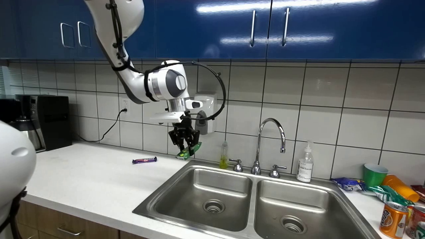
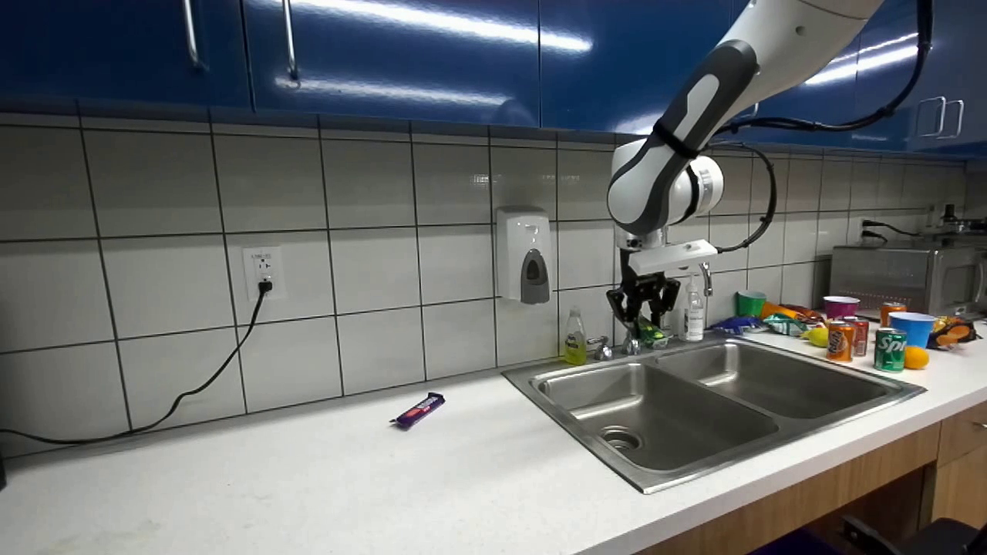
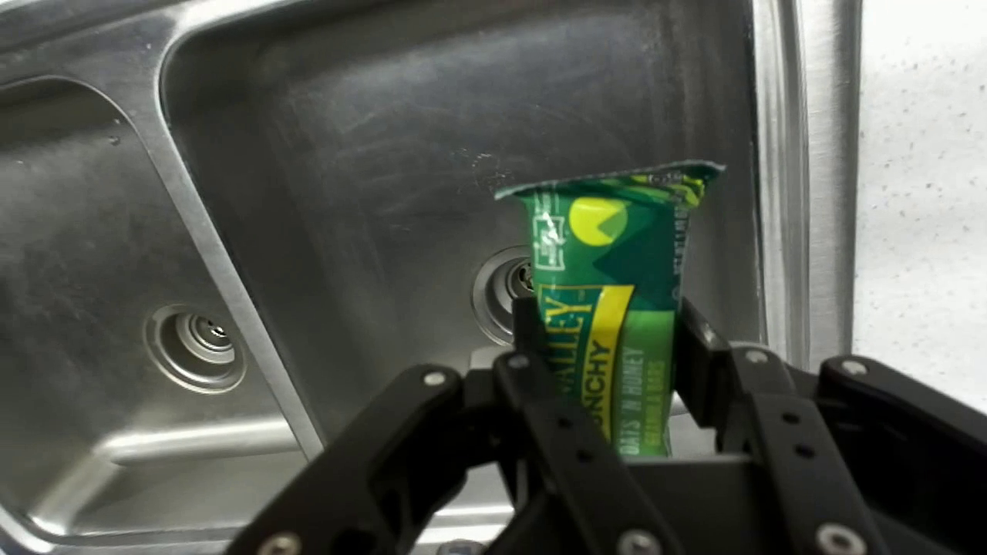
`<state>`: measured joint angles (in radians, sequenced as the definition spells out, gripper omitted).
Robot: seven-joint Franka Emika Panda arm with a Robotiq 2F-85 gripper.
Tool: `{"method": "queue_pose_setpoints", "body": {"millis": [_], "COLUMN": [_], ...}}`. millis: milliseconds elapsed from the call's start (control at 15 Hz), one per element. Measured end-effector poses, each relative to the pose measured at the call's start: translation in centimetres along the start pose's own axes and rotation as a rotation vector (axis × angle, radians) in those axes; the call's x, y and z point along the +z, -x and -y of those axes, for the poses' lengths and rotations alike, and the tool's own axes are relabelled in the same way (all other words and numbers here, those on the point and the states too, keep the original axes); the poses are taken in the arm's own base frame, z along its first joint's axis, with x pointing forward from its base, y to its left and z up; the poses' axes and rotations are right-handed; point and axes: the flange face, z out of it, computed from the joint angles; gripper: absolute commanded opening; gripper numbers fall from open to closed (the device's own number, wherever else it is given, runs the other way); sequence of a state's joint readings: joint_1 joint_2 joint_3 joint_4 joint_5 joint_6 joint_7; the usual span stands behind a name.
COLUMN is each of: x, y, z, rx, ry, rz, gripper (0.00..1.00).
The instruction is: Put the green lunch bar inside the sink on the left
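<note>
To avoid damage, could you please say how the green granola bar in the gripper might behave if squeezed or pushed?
The granola bar might crumble, since its print appears to read "crunchy". Its thin end seal may bend. Its smooth-looking wrapper could slip between the fingers.

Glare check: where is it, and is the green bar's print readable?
Wrist view: partly readable, "OATS 'N HONEY" shows on the green bar, with a bright band on the sink; both exterior views: white glare streaks across the blue cabinets, print too small to read.
</note>
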<state>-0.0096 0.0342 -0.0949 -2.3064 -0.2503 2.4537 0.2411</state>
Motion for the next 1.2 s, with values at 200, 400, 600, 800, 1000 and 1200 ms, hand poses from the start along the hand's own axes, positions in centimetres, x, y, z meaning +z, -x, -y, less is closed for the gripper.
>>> {"method": "queue_pose_setpoints", "body": {"millis": [200, 400, 600, 800, 1000, 1200], "x": [0.9, 2.3, 3.9, 5.5, 6.5, 7.0], "y": [0.2, 0.5, 0.6, 0.8, 0.9, 0.9], "z": [-1.5, -2.3, -2.6, -2.5, -2.3, -2.2], "rx": [0.032, 0.05, 0.056, 0.057, 0.054, 0.056], "ry": [0.005, 0.01, 0.013, 0.014, 0.015, 0.014], "rz": [0.017, 0.038, 0.056, 0.069, 0.078, 0.08], "gripper": [0.17, 0.17, 0.17, 0.17, 0.17, 0.42]}}
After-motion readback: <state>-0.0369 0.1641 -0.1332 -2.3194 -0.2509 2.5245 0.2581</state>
